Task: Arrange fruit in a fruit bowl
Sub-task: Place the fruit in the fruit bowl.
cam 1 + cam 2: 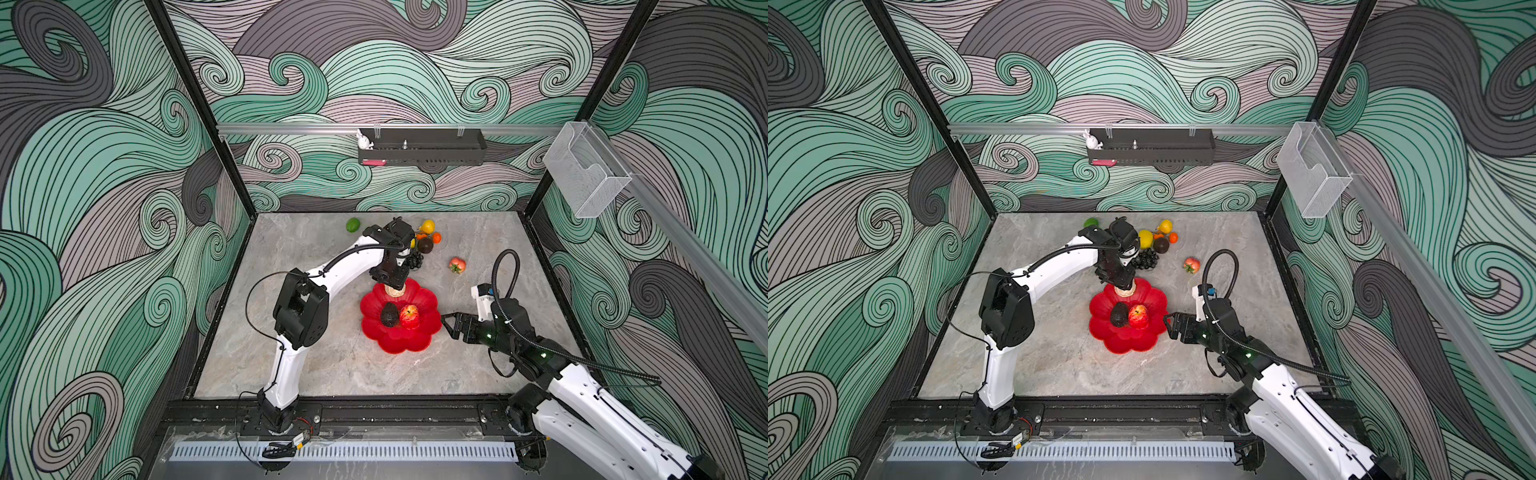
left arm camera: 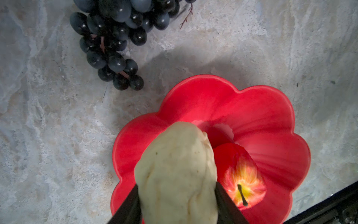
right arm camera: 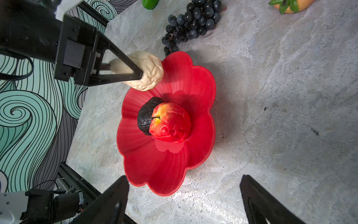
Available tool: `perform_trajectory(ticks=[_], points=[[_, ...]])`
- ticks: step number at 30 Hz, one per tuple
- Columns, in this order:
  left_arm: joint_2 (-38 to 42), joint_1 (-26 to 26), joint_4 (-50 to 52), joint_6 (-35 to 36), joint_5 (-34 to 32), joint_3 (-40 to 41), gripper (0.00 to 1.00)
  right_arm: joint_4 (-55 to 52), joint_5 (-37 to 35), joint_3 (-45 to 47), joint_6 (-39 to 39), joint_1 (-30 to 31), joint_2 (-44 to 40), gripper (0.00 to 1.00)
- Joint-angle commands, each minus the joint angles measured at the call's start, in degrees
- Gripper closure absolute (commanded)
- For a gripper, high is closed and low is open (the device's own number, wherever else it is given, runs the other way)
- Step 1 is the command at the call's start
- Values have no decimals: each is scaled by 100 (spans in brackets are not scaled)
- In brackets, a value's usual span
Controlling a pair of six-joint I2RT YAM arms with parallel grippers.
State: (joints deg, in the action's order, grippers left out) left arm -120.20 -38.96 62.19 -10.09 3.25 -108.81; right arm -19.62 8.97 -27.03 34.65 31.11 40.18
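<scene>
Pear (image 2: 177, 170) first, since it fills the left wrist view: beige, lumpy, clamped across its body by the left gripper (image 2: 178, 201), one dark finger pressed to each flank. In the right wrist view its stem end points back toward the palm and the fat end leads. My guess is that this grip lets it go down bottom-first.

It hangs over the far lobe of the fruit bowl (image 3: 164, 164), on the side next to the grape bunch (image 2: 112, 38). I cannot tell whether it touches the rim.

An apple (image 3: 170, 125) and an avocado (image 3: 144, 116) already sit in the bowl's hollow, touching each other. The sloped petals around them are bare, so the pear probably belongs on that free far side.

The right gripper (image 3: 185, 180) hovers just beside the bowl's rim on the right side. Its fingers are spread wide and hold nothing. It looks parked out of the way, or ready to steady the dish.

Waiting at the far end of the desk (image 1: 332, 365):
- a lime (image 1: 353, 225) off by itself
- a lemon (image 1: 428, 226), a tangerine (image 1: 436, 238) and a mangosteen (image 1: 425, 245) bunched together
- a reddish fruit with green leaves (image 1: 456, 265), apart from the rest

Roughly a third of the job looks done.
</scene>
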Motion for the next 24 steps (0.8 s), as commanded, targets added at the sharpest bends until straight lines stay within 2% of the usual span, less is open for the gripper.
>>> perform_trajectory(ticks=[1,10,24], points=[[-249,55,519,129,187,-364,56,-42,-71,83,-64,-4,-54,10],[-749,55,811,311,471,-772,56,-24,-63,145,-55,0,-46,9],[-1022,46,900,404,686,-790,54,95,17,189,-11,0,95,9]])
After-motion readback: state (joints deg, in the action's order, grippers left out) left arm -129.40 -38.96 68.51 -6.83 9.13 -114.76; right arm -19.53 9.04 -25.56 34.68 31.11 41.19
